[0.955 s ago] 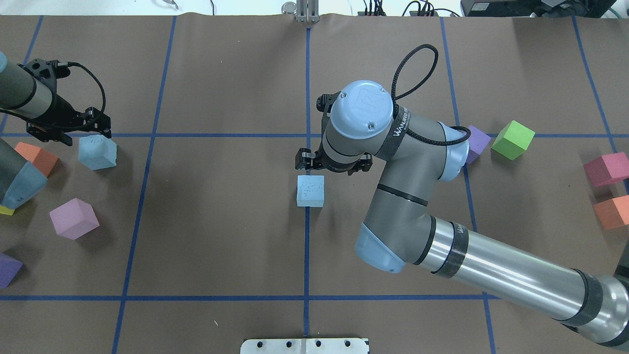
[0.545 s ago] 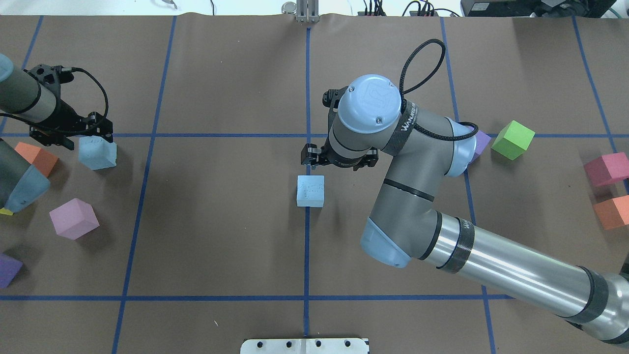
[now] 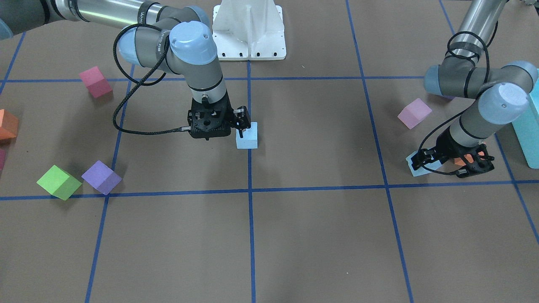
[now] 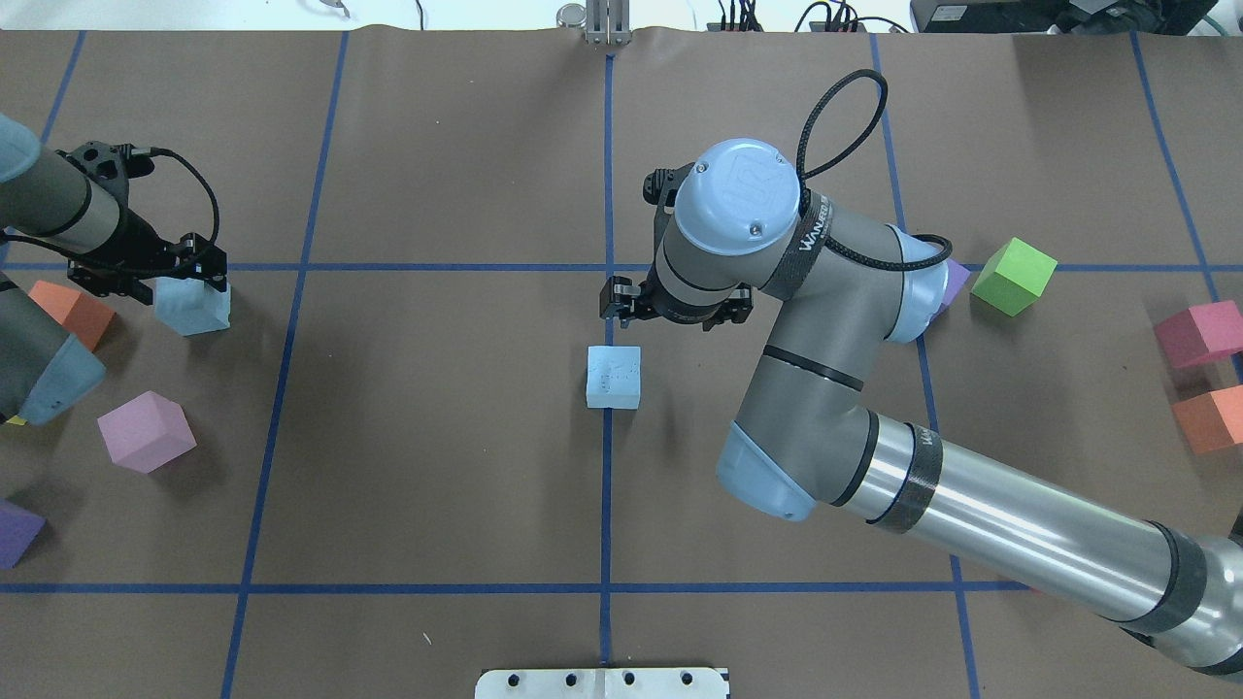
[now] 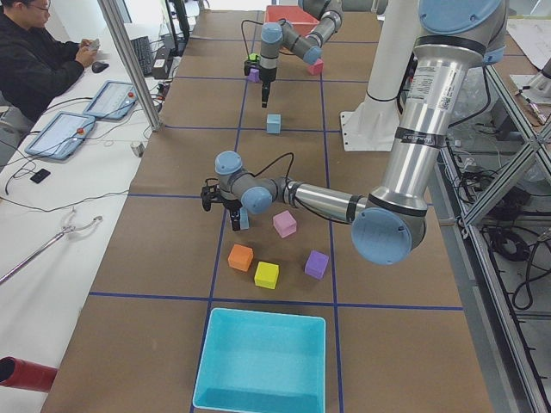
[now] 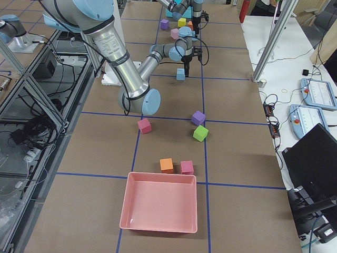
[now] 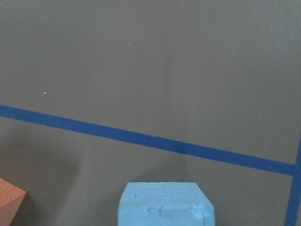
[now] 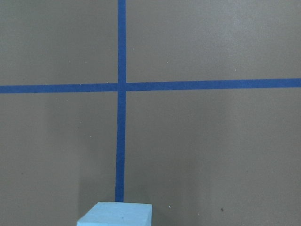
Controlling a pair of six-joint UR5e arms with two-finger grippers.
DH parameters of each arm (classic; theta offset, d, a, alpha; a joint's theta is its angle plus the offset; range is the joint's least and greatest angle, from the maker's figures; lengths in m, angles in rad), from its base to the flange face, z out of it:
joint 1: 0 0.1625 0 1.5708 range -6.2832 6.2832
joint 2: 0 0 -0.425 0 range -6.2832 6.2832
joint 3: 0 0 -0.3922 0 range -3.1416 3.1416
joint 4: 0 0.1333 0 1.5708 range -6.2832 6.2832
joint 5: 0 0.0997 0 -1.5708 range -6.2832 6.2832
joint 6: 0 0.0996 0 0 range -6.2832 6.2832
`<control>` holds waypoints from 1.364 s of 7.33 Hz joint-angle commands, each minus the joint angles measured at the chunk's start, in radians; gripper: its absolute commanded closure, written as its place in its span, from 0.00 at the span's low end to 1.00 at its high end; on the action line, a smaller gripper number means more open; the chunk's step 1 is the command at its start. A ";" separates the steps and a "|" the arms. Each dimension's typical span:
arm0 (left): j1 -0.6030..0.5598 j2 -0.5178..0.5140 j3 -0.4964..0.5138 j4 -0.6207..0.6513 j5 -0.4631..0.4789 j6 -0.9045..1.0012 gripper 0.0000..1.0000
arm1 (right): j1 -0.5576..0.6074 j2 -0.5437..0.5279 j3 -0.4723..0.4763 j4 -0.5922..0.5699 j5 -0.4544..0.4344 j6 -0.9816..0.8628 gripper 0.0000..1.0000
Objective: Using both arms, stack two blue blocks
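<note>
Middle blue block (image 4: 614, 377): It is sitting flat on the desk (image 4: 437, 437), right on the blue tape line (image 4: 608, 146). Both arms can reach this spot, so it is likely serving as the bottom of the stack.
Right end effector (image 4: 677, 303): It is hanging above that block, a bit to the robot's right. It is not touching the block. Its fingers are standing wide apart and holding nothing.
Other blue block (image 4: 194, 306): It is lying far off on the robot's left side, near an orange block (image 4: 70, 311).
Left end effector (image 4: 148, 275): It is hanging low over this block with its fingers spread apart, so it is probably getting ready to grab. Whether the fingers are touching the block cannot be told.
Job so far: Nothing is stacked yet.
</note>
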 commanded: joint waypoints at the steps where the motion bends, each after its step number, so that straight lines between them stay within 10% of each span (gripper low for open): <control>1: 0.003 -0.004 0.008 -0.025 -0.004 -0.012 0.28 | 0.008 -0.007 0.001 -0.001 0.001 -0.009 0.00; 6: 0.003 -0.006 -0.042 -0.010 -0.007 -0.013 0.47 | 0.033 -0.043 0.036 -0.001 0.024 -0.033 0.00; 10: 0.084 -0.189 -0.300 0.423 0.021 -0.012 0.46 | 0.099 -0.134 0.083 0.001 0.070 -0.116 0.00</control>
